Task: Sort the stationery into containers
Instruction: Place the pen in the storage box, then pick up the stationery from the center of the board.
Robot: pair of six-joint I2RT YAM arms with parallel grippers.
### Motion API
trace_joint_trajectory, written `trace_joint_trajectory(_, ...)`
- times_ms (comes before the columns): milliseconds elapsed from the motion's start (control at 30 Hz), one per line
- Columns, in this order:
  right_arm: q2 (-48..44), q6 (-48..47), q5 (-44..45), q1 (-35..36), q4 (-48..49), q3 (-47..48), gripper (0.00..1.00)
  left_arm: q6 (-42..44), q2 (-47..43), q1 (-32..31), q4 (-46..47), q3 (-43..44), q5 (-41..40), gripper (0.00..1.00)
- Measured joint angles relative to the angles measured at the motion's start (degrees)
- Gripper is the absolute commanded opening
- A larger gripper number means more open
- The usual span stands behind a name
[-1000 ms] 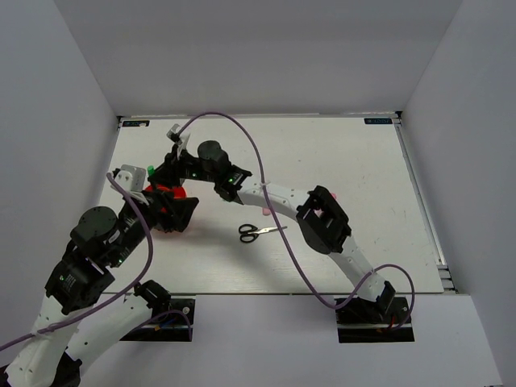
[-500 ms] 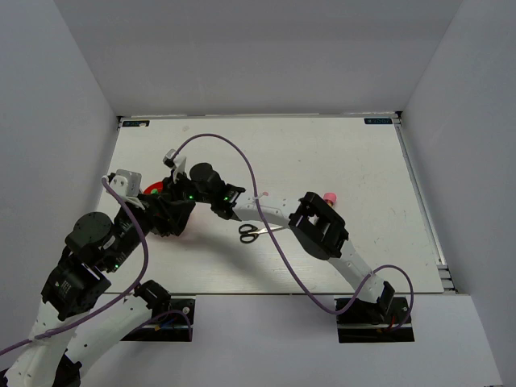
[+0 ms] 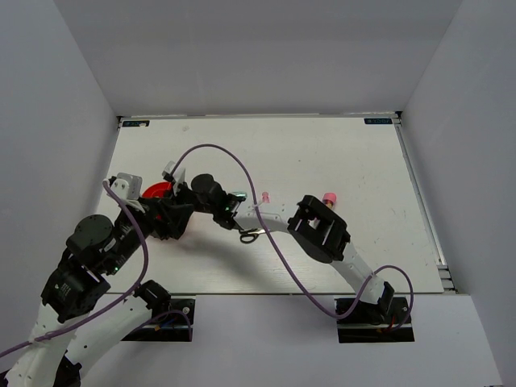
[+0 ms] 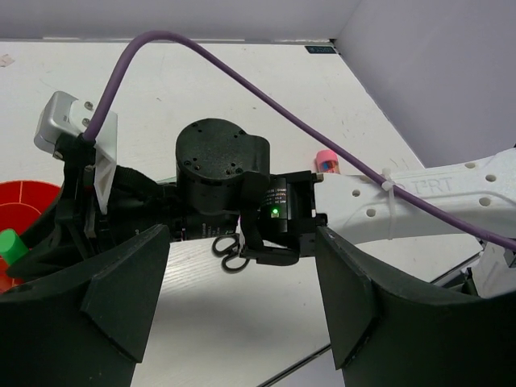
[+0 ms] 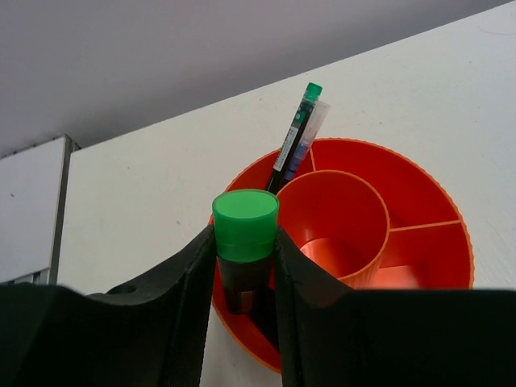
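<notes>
Marker (image 5: 245, 216), dark body with green cap, one only: low centre of the right wrist view, pinched upright in right gripper (image 5: 244, 246), just over the orange-red container's outer ring. We count two pens (image 5: 297, 137) standing in its outer ring. Left gripper (image 4: 238, 242) spread wide, holding nothing.

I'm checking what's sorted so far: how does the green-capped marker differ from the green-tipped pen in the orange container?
The green-capped marker is thick with a broad flat cap; the green-tipped pen is thin with a small tip. The marker is clamped in the right hand over the orange container's outer ring; the pen stands leaning in an outer compartment. Both have dark bodies and green tops.
</notes>
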Motion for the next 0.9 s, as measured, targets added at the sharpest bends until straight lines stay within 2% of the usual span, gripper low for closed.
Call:
trace_joint_trajectory(33, -0.02, -0.5, -0.33, 0.07, 0.28, -0.35, 0.38, 0.0, 0.0, 0.0, -0.15, -0.04, -0.04, 0.83)
trace_joint_trajectory(67, -0.09, -1.01, -0.74, 0.15, 0.44, -0.66, 0.46, 0.0, -0.02, 0.0, -0.24, -0.13, -0.09, 0.84)
trace_joint_trajectory(167, -0.11, -2.19, -2.14, 0.39, 0.59, -0.72, 0.54, 0.0, -0.02, 0.0, -0.63, -0.2, -0.28, 0.84)
trace_joint_trajectory(400, -2.84, -4.35, -4.55, 0.81, 0.61, -0.72, 0.57, -0.02, 0.07, 0.0, -0.76, -0.2, -0.72, 0.84)
trace_joint_trajectory(467, -3.98, -4.9, -4.63, 0.81, 0.59, -0.72, 0.51, -0.17, 0.24, 0.0, -0.79, -0.2, -0.72, 0.84)
trace_joint_trajectory(533, -5.25, -5.73, -4.55, 0.87, 0.57, -0.72, 0.32, -0.48, 0.42, 0.0, -0.79, -0.2, -0.72, 0.8)
trace_joint_trajectory(567, -5.9, -6.16, -4.44, 0.92, 0.26, -0.72, 0.14, -0.66, 0.52, 0.0, -0.81, -0.2, -0.72, 0.77)
trace_joint_trajectory(633, -7.41, -7.21, -3.28, 0.94, -0.72, -0.72, 0.01, -1.14, 0.81, 0.0, -0.81, -0.2, -0.7, 0.59)
trace_joint_trajectory(700, -8.83, -8.41, 0.28, 0.94, -4.11, -0.17, 0.0, -1.55, 1.25, 0.0, -0.81, -0.17, -0.7, 0.39)
trace_joint_trajectory(733, -9.09, -9.07, 2.58, 0.85, -7.39, 1.6, 0.0, -1.4, 1.66, 0.0, -0.94, -0.09, -0.68, 0.22)
trace_joint_trajectory(767, -8.66, -9.4, 5.01, 0.76, -11.47, 4.61, 0.0, -1.68, 2.14, 0.0, -1.05, 0.04, -0.63, 0.13)
trace_joint_trajectory(833, -7.37, -10.19, 8.79, -0.07, -22.56, 13.29, 0.0, -1.53, 3.54, 0.0, -1.42, 0.44, -0.42, 0.01)
trace_joint_trajectory(867, -7.08, -10.47, 9.99, -0.9, -28.06, 17.16, 0.0, -1.36, 4.46, 0.0, -1.77, 0.68, -0.28, 0.01)
trace_joint_trajectory(900, -7.17, -10.67, 10.58, -1.99, -32.02, 19.37, 0.33, -1.11, 5.68, 0.0, -2.29, 1.01, 0.02, 0.01)
